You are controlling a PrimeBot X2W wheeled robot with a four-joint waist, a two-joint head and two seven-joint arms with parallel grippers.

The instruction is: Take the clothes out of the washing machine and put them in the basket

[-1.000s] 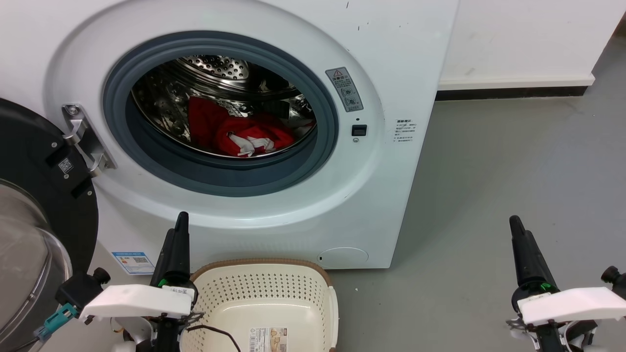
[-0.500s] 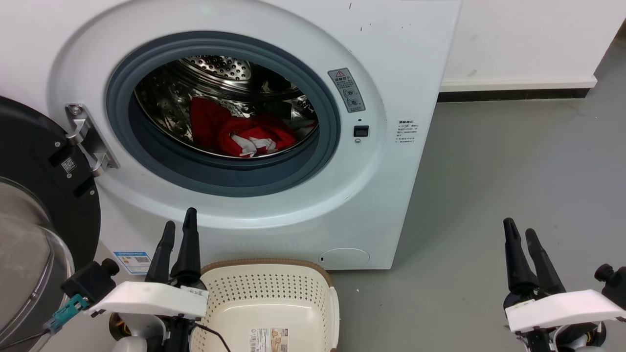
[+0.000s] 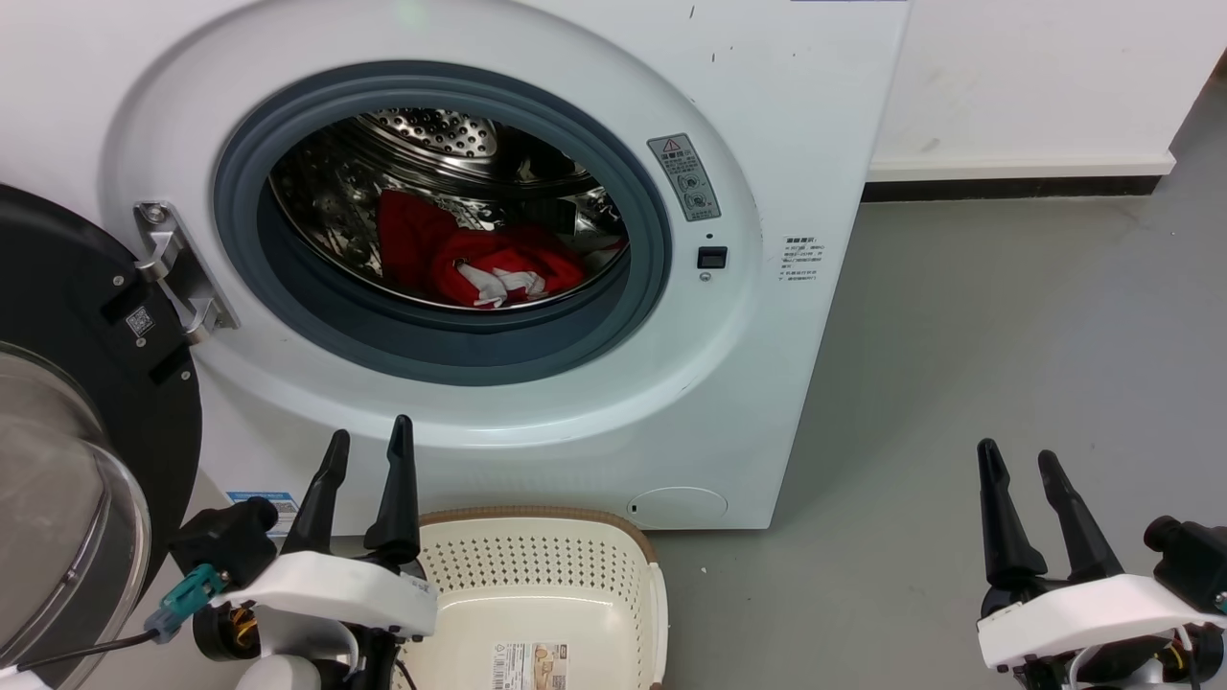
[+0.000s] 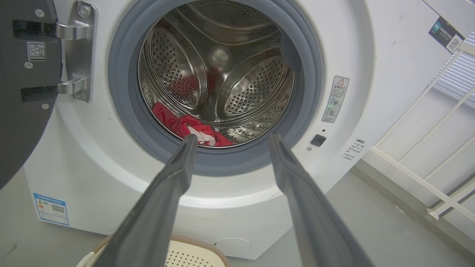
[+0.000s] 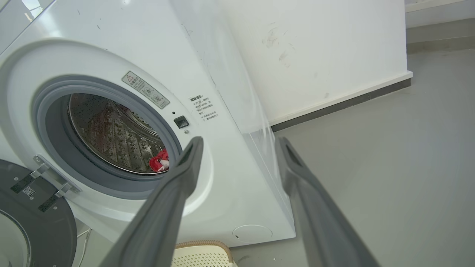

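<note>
Left gripper [image 3: 371,431] in the head view is empty, fingers spread, low before the washing machine [image 3: 767,144] and just beside the basket [image 3: 537,517]; the right gripper [image 3: 1016,452], likewise spread and empty, sits well off to the right over the floor [image 3: 1007,316]. Red clothes [image 3: 498,264] lie bunched low in the drum [image 3: 431,129], up and ahead of the left one. Left wrist view: the opening is nearly square ahead, the heap by the left fingertip. Right wrist view: the opening slants away leftward, so the left arm looks nearer
</note>
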